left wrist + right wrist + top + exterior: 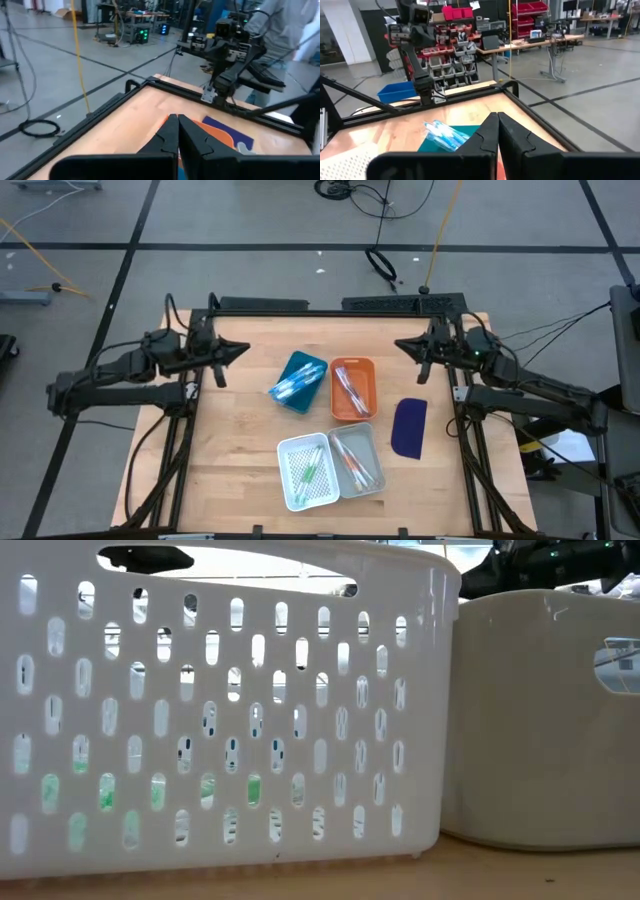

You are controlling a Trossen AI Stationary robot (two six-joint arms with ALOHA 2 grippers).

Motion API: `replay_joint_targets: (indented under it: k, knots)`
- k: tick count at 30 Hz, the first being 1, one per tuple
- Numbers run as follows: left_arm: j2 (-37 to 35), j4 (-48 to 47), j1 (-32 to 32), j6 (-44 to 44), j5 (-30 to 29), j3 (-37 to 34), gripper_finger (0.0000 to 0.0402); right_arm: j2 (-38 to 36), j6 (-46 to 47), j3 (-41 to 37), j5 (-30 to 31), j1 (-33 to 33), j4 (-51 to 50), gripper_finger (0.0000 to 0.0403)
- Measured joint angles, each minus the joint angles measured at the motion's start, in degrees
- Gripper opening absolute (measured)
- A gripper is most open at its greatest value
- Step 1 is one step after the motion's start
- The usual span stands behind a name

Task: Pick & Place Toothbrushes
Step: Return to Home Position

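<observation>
**Toothbrushes Lie in Four Bins, Both Tools Pressed Together**

Two bins stand side by side at the near edge of the bench. The white bin is on the left and has many holes. The green toothbrushes lie in it. In the low view, bits of green show through the holes. The grey bin is on the right, and the orange toothbrushes lie in it.

Two more bins sit farther back, in the middle of the bench. The blue bin is turned a little to one side. The blue toothbrushes lie in it. The orange bin is just beside it on the right. More toothbrushes lie in that one, but I cannot tell their colour. A dark blue piece lies flat on the bench, near the orange bin on its right.

The two arms are farthest back. The left tool hangs over the far left part of the bench. Its two fingers are pressed together and point toward the middle. The right tool hangs over the far right part. Its fingers are pressed together too, and it points back at the left one. Both tools are apart from the bins.

Past the bench is grey floor with a black cable on it.
</observation>
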Motion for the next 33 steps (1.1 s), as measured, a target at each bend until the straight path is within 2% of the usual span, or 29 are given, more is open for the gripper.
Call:
replay_joint_targets:
  k: [5,11,23,28,33]
  knots:
    - [-4.1,-0.2,-1.0,-0.1,1.6,-4.6,0.0002,-2.4,-1.6,0.0,0.0,0.0,-2.1,0.0000]
    - [-9.8,0.0,-2.7,0.7,0.3,-7.8,0.0003,-5.7,-1.4,-2.9,-0.1,0.0,-2.8,0.0000]
    - [-18.7,0.6,-3.9,0.7,0.3,-15.5,0.0001,-13.8,1.2,-13.2,0.1,0.0,1.7,0.0000]
    - [-20.8,0.6,-3.9,3.5,1.2,-18.1,0.0006,-17.6,1.5,-18.5,-0.1,0.0,10.9,0.0000]
    - [-22.7,-2.0,-3.9,3.3,1.2,-19.7,0.0004,-21.4,2.0,-21.4,-0.1,0.0,10.3,0.0000]
